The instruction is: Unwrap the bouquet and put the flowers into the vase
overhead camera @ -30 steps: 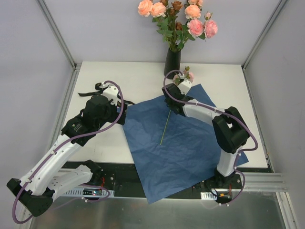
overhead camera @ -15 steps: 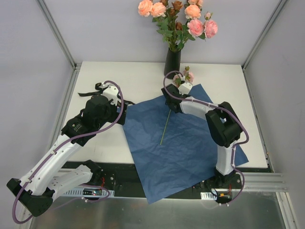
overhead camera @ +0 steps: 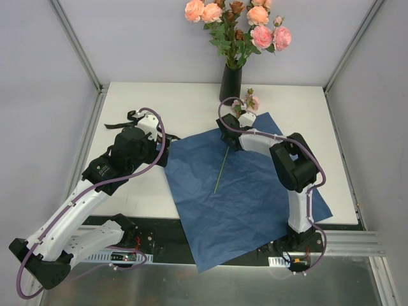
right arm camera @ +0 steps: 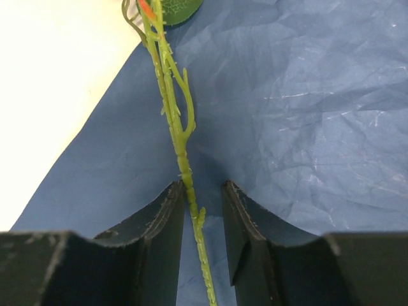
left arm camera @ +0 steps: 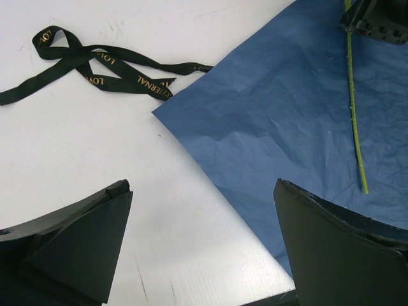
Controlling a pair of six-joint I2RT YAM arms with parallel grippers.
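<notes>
R gripper jaws narrowed slightly over the last sec, elbow swung in toward 9 o'clock. They straddle the last rose's stem with a slim gap left, not pinched yet afaict. Stem hasn't shifted on the blue paper; head sits at 5 o'clock of the vase. Other flowers already in. L gripper wide, empty, ribbon at its 11. Reads as final pick closing.

White table, seen from above. Directly on it: a crumpled blue paper sheet, spread flat and overhanging the near edge; a loose black ribbon left of the sheet; the black vase upright at the far edge.
</notes>
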